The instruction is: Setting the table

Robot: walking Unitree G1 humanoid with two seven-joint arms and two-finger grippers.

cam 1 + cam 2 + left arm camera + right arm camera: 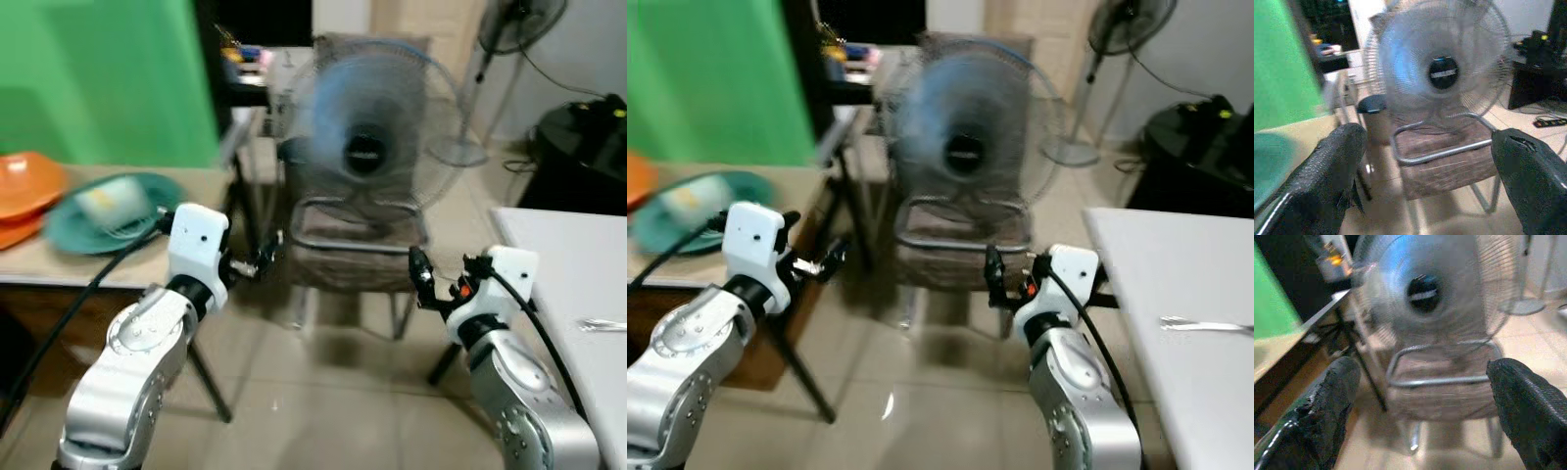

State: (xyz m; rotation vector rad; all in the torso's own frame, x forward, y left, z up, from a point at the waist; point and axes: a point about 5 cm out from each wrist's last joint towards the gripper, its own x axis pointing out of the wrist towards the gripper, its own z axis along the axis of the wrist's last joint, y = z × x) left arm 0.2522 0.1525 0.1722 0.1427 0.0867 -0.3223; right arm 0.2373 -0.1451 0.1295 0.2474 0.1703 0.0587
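Note:
On the tan table (69,264) at my left lies a teal plate (88,230) with a pale mug (110,201) on it, beside stacked orange plates (24,191). A white table (578,264) stands at my right, and a metal utensil (600,325) lies on it. My left gripper (260,257) hovers just off the tan table's right edge, open and empty (1430,147). In mid-air, left of the white table, my right gripper (423,274) is also open with nothing between its fingers (1425,382). Both grippers face the fan.
A large fan (367,147) rests on a brown metal-framed chair (353,250) straight ahead, between the two tables. Behind are a standing fan (514,34), a black bag (583,147), a green screen (98,78) and a dark cluttered desk (245,69). Tiled floor lies below.

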